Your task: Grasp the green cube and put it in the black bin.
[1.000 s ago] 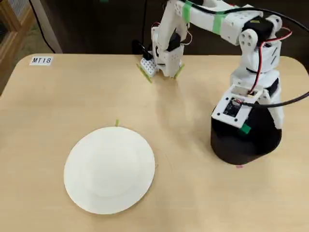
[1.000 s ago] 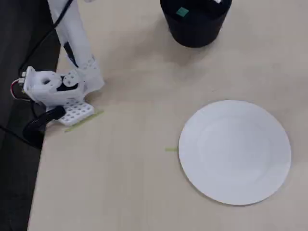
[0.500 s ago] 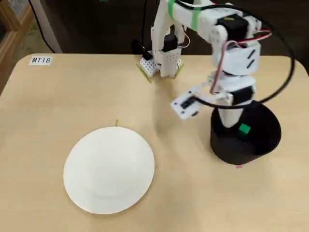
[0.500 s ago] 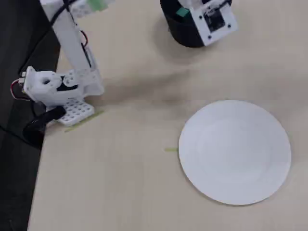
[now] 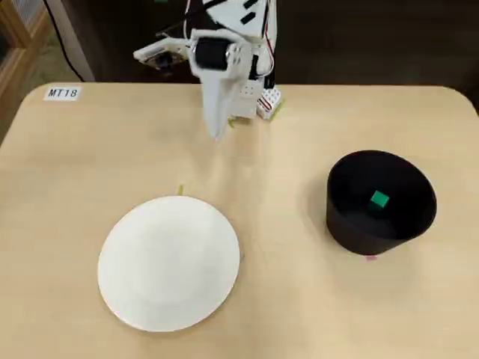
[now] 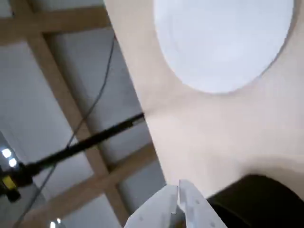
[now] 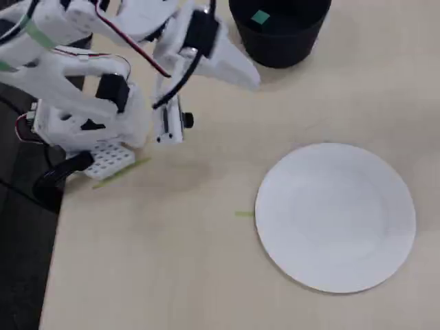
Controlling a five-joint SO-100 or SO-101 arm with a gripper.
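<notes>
We see the white two-finger gripper [image 5: 218,133] hanging in the air above the light wooden table [image 5: 299,299], fingers pressed together and empty; in the wrist view its white tips [image 6: 179,190] meet with no gap we can make out. The tiny bright green solid cube [image 5: 379,199] is well apart from the gripper, lying on the floor of the round matte black bin [image 5: 352,232], which in a fixed view sits to the right of and below the gripper tip. In the other fixed view the cube [image 7: 260,18] shows inside the bin [image 7: 278,48], just right of and above the gripper [image 7: 254,79]. In the wrist view a dark curve of the bin wall [image 6: 261,199] sits right beside the fingertips at the lower right.

The round flat white plate [image 5: 168,262] lies bare on the table, below and slightly left of the gripper in that fixed view, well apart from the bin. We also see it in the other fixed view [image 7: 335,216] and at the top of the wrist view [image 6: 223,42]. A thin yellow-green tape strip [image 7: 244,214] lies just beside the plate rim. A white label reading MT18 [image 5: 62,93] sits at the table's far left corner, well away from the gripper.
</notes>
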